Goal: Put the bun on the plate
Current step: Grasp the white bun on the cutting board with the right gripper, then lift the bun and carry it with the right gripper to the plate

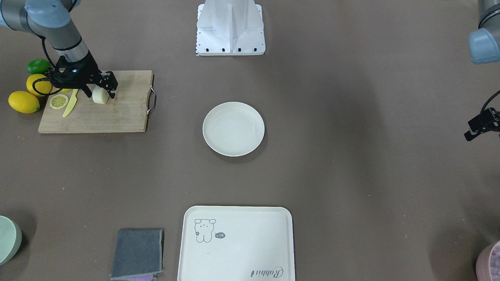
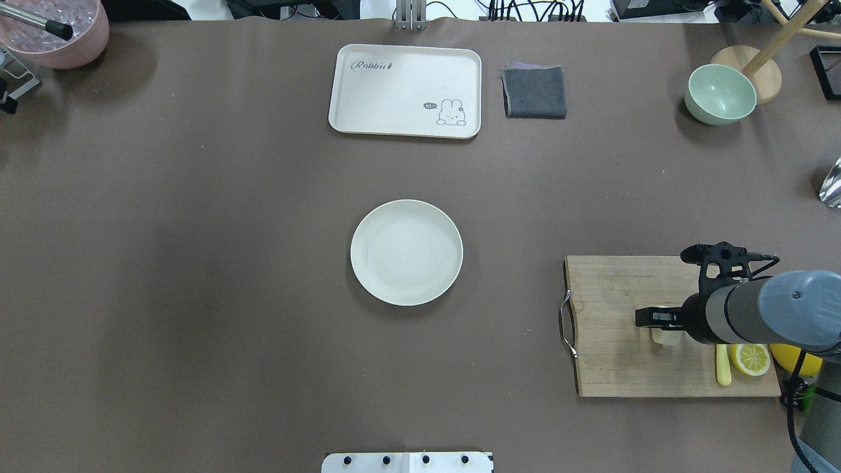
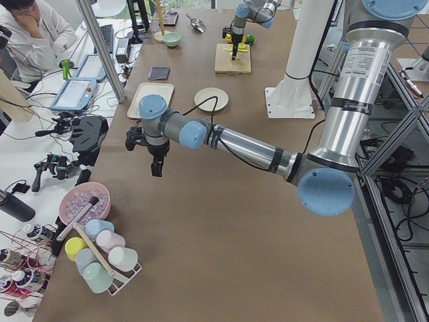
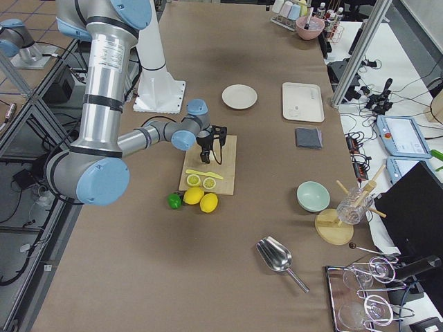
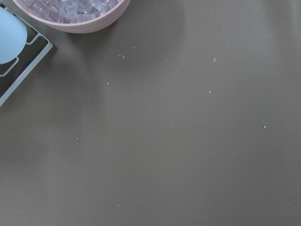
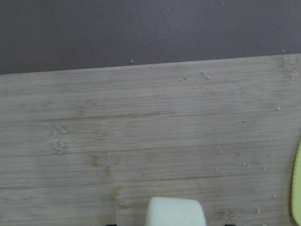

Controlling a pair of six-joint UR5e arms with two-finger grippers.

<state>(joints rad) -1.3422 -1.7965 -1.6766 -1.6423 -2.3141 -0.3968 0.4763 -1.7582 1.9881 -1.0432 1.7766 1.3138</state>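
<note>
The bun [image 1: 100, 95] is a pale cream lump resting on a wooden cutting board [image 1: 113, 115] on the table's right side. My right gripper [image 1: 99, 90] is lowered over it and stands open, one finger on each side of the bun. The right wrist view shows the bun's top [image 6: 175, 213] at its bottom edge, and overhead the bun [image 2: 665, 337] is partly hidden under my wrist. The off-white round plate [image 1: 233, 128] lies bare at the table's centre, well away from the board. My left gripper [image 1: 470, 134] hangs over bare table at the far left; its jaws are open.
On the board's outer end lie a lemon slice [image 1: 58, 101] and a yellow knife [image 1: 71, 103], with whole lemons [image 1: 23, 101] and a lime [image 1: 38, 66] beside it. A rabbit tray [image 1: 238, 242], grey cloth [image 1: 136, 253], green bowl [image 2: 719, 95] and pink bowl [image 2: 59, 33] line the far edge.
</note>
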